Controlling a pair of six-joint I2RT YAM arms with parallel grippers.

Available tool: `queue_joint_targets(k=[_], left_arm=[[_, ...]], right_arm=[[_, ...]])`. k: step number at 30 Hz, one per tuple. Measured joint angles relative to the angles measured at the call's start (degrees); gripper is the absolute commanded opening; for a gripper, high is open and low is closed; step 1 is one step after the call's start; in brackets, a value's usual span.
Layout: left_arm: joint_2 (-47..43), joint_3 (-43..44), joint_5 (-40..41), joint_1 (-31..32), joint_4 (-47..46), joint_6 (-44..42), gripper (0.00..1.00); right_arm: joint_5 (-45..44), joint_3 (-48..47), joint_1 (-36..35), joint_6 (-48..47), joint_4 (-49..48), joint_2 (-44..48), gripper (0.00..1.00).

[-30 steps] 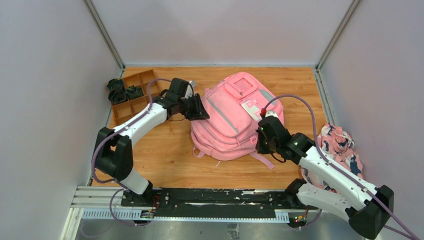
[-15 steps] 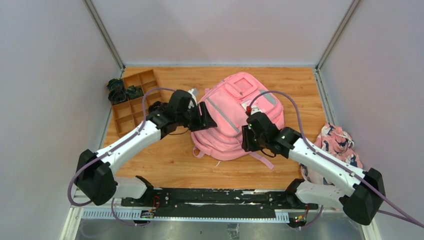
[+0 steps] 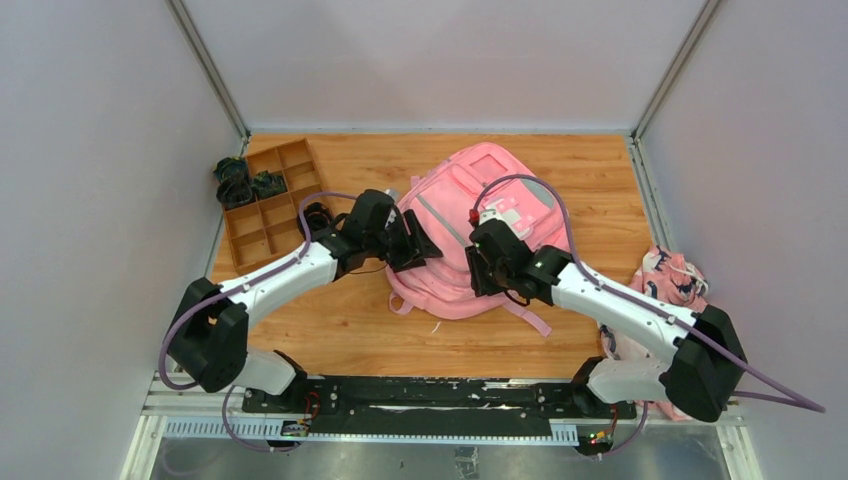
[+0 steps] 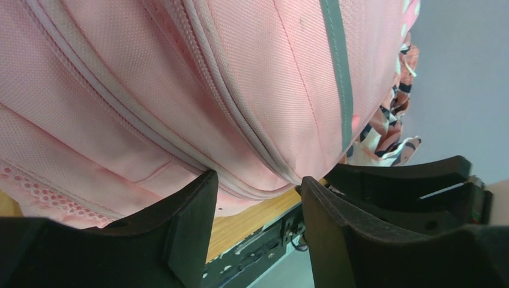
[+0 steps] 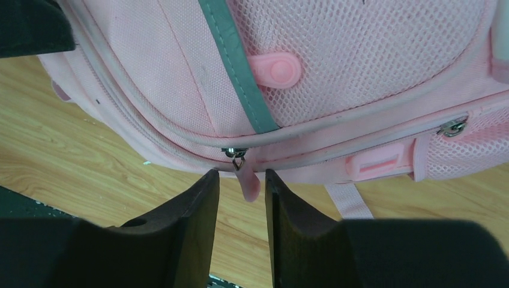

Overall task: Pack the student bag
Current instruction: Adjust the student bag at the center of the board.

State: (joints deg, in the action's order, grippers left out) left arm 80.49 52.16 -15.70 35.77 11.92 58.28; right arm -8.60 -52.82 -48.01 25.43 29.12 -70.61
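Note:
The student bag point(image 3: 455, 205), a pink backpack with grey trim, lies flat in the middle of the wooden table. My left gripper point(image 3: 418, 247) is at its left side. In the left wrist view it point(image 4: 255, 180) is open, and the fingertips point(image 4: 201, 186) touch the bag's point(image 4: 180, 78) zippered edge. My right gripper point(image 3: 480, 272) reaches over the bag's near edge. It point(image 5: 242, 177) is open with a narrow gap, and a pink zipper pull point(image 5: 249, 185) hangs between its fingertips without being clamped.
A brown compartment tray point(image 3: 262, 205) stands at the back left, with dark objects point(image 3: 240, 180) in and beside its far cells. A pink-and-navy floral cloth point(image 3: 682, 288) lies at the right wall. Enclosure walls ring the table.
Both arms have swung in along the bag, towards each other. Both grippers have opened; the right one now straddles the zipper pull.

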Motion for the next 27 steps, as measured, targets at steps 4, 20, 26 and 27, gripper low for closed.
queue_joint_targets(k=[4, 20, 26, 27], left_arm=[[0.04, 0.00, -0.02, -0.02, -1.77, 1.75, 0.59], [-3.76, -6.86, 2.01, 0.00, -4.39, 3.43, 0.56], [-8.57, -9.75, 4.68, 0.00, -3.72, 4.26, 0.58], [-8.70, -9.73, 5.03, 0.00, -3.91, 4.28, 0.58]], right_arm=[[-1.27, -0.15, 0.00, -0.26, -0.46, -1.97, 0.13], [-3.21, 0.28, 0.00, 0.02, 0.02, 3.17, 0.00], [-2.86, 0.42, 0.00, 0.00, 0.81, 4.66, 0.00], [-2.71, 0.42, 0.00, -0.02, 0.90, 4.61, 0.00]])
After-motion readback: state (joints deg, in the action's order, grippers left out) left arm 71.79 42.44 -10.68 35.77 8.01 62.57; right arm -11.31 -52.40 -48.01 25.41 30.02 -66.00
